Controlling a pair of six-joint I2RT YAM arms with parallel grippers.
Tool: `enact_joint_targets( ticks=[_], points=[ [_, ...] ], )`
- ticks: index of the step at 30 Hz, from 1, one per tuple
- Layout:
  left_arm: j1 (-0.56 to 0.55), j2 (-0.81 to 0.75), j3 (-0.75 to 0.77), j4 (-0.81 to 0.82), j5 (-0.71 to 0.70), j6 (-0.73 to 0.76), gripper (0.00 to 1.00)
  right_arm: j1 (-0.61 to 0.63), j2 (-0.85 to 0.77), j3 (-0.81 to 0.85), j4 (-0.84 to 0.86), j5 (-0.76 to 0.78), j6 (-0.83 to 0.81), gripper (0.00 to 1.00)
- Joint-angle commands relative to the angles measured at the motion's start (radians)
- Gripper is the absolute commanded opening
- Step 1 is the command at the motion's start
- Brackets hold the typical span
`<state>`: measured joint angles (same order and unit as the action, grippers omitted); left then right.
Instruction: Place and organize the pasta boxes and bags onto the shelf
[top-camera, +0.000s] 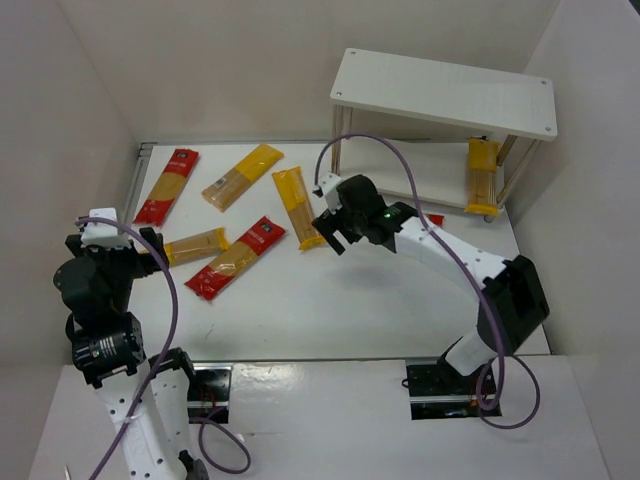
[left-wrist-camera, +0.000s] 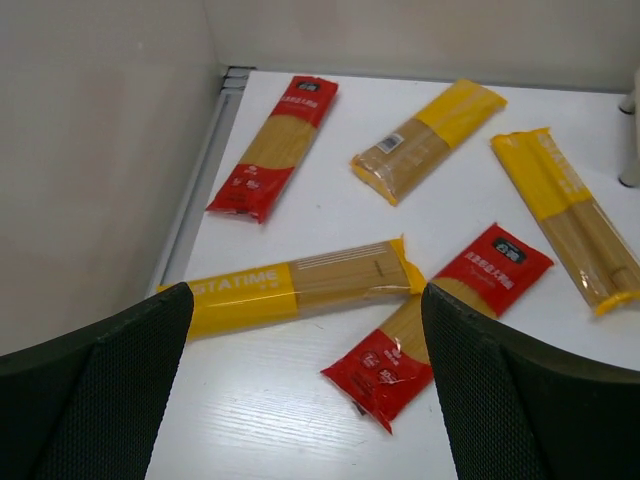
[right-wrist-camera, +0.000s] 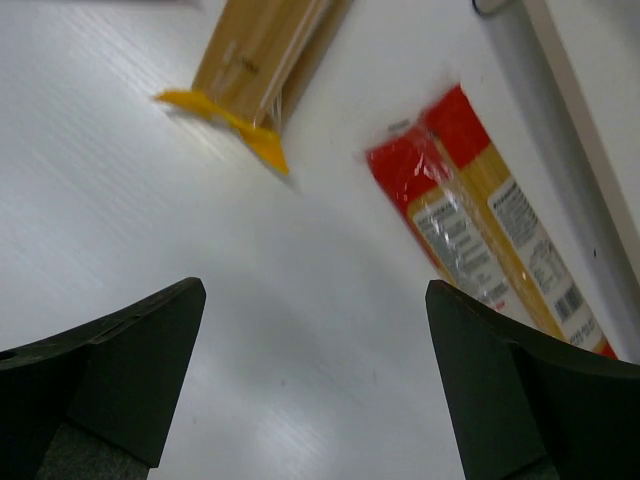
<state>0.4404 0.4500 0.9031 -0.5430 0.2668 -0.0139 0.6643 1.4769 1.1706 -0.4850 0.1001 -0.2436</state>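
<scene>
Yellow pack (top-camera: 293, 200) lies just beside the spread right gripper (top-camera: 332, 238); left gripper (left-wrist-camera: 307, 300) spread too.

white arms (top-camera: 445, 250), purple cables (top-camera: 177, 300), black right pincer (top-camera: 333, 243)

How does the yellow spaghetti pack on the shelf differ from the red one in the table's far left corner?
The yellow spaghetti pack has yellow wrapping; the red spaghetti pack has red ends. The yellow one lies on the lower tier of the shelf; the red one lies on the table. Both are long, narrow and show tan pasta.
</scene>
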Motion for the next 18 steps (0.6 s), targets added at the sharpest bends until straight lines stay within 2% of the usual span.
enact_joint_targets(
  ticks=[1,5,11,18],
  points=[
    [0.009,0.058,-0.026,0.04,-0.129,-0.041,1.0,0.024,0.1,0.13,0.172,0.029,0.021,1.0],
    [0.03,0.067,-0.049,0.06,-0.156,-0.041,1.0,0.044,0.23,0.241,0.276,0.004,0.043,1.0],
    [0.072,0.067,-0.063,0.08,-0.19,-0.051,1.0,0.044,0.388,0.307,0.411,0.004,0.119,1.0],
    [0.141,0.058,-0.072,0.08,-0.181,-0.051,1.0,0.044,0.569,0.418,0.45,0.036,0.173,1.0]
  ],
)
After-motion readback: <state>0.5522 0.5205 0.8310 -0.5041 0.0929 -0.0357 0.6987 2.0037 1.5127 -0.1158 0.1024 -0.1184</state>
